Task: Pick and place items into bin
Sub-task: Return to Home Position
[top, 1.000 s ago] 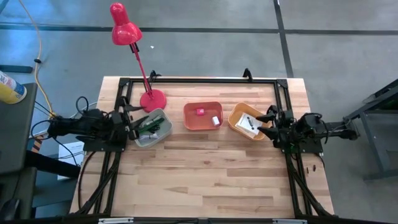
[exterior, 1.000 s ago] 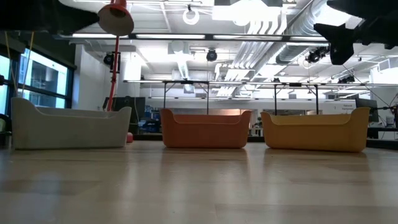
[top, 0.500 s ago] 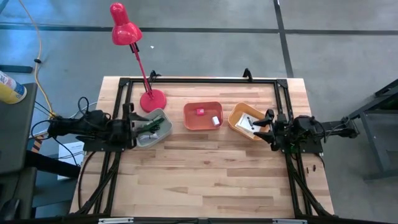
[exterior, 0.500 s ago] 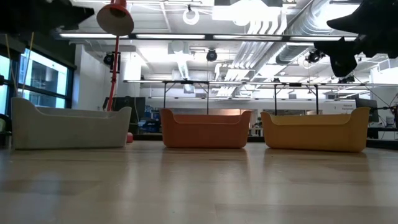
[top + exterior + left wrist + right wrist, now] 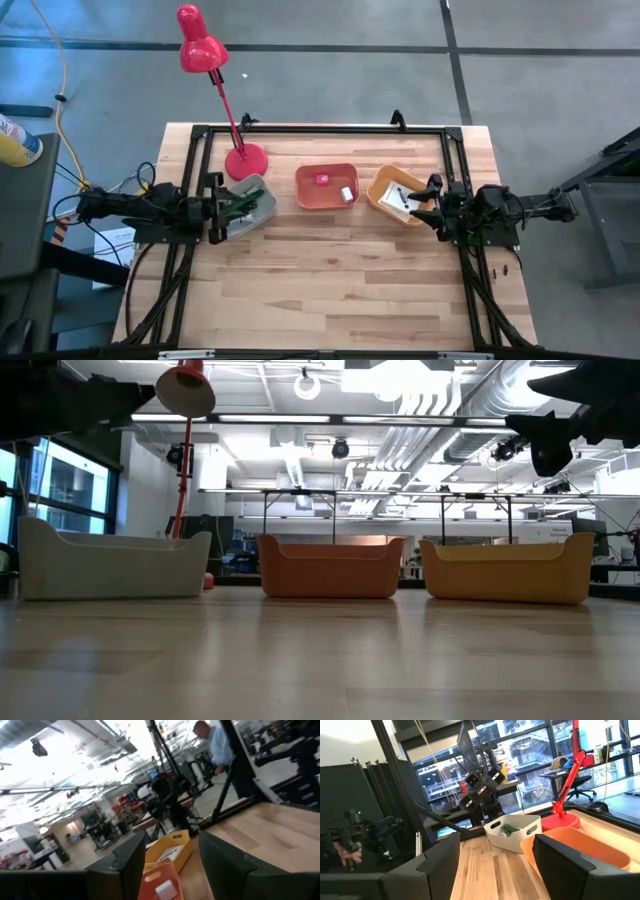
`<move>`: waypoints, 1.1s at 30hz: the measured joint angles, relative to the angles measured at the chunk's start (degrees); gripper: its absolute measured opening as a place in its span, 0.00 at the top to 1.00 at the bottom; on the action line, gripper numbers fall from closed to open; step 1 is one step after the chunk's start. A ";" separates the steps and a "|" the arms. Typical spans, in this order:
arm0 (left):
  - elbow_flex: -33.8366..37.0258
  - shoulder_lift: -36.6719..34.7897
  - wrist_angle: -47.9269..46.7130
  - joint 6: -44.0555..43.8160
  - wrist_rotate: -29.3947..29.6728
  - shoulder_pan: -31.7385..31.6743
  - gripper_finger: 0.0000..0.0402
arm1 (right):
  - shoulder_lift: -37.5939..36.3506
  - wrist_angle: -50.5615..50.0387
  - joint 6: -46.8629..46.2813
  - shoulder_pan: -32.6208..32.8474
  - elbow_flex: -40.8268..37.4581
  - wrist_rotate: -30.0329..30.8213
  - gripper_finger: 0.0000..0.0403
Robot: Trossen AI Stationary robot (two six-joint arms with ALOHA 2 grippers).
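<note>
Apparently because the white cards [image 5: 400, 198] lie in the yellow bin [image 5: 378, 188] at 2 o'clock on the table [image 5: 330, 280], the left tool [image 5: 218, 206] at 9 o'clock and right tool [image 5: 424, 198] at 3 o'clock hang spread, empty.

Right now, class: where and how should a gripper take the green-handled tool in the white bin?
Probably take the green-handled tool by its handle, straight down from above: the white bin's walls block any sideways approach. Close across the handle's narrow width. The left gripper, open at that bin's edge, is nearer than the right gripper by the yellow bin.
</note>
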State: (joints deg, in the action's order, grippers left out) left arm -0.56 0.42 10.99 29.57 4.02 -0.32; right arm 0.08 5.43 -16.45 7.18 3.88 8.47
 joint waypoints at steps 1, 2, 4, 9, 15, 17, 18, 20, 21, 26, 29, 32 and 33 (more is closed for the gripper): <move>0.00 -0.01 -0.01 0.02 -0.58 0.00 0.57 | 0.00 0.23 0.00 0.00 0.00 0.02 0.41; 0.00 -0.01 0.02 0.04 -0.94 0.00 0.57 | 0.00 0.39 0.01 0.00 0.00 0.21 0.40; 0.00 -0.01 -0.03 0.68 -1.06 0.00 0.57 | -0.01 0.25 0.00 0.00 0.00 0.61 0.40; 0.00 -0.01 -1.26 1.65 -3.03 0.00 0.57 | -0.02 -3.26 -0.99 -0.02 0.02 0.20 0.41; 0.00 -0.01 -4.32 0.12 -4.64 0.00 0.57 | -0.02 -8.52 -3.10 -0.02 0.02 0.92 0.41; 0.00 -0.03 -5.12 0.12 -4.60 0.00 0.57 | -0.02 -10.28 -3.08 -0.02 0.02 2.00 0.40; 0.00 -0.03 -5.67 0.14 -4.56 -0.02 0.57 | -0.02 -11.58 -3.13 0.00 0.02 3.17 0.40; 0.00 -0.02 -6.26 0.14 -4.57 0.00 0.57 | 0.00 -13.06 -3.57 -0.01 0.10 5.15 0.41; 0.00 -0.03 -6.61 0.15 -4.58 0.00 0.57 | 0.00 -13.07 -3.33 -0.04 0.11 5.51 0.41; 0.00 -0.03 -8.07 3.96 -6.56 0.00 0.57 | 0.00 -13.22 0.45 -0.02 0.11 5.12 0.40; 0.00 -0.02 -8.42 7.31 -6.63 0.00 0.57 | 0.00 -13.22 3.38 -0.02 0.11 5.19 0.41; 0.00 -0.03 -8.91 9.83 -7.46 -0.02 0.57 | 0.00 -13.20 5.59 -0.02 0.11 6.14 0.41; 0.00 -0.03 -9.45 10.11 -7.64 -0.02 0.57 | 0.00 -13.22 6.27 -0.02 0.11 6.23 0.41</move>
State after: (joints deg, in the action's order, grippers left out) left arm -0.56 0.38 1.53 39.68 -3.63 -0.34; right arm 0.08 -7.79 -10.18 7.16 3.99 14.70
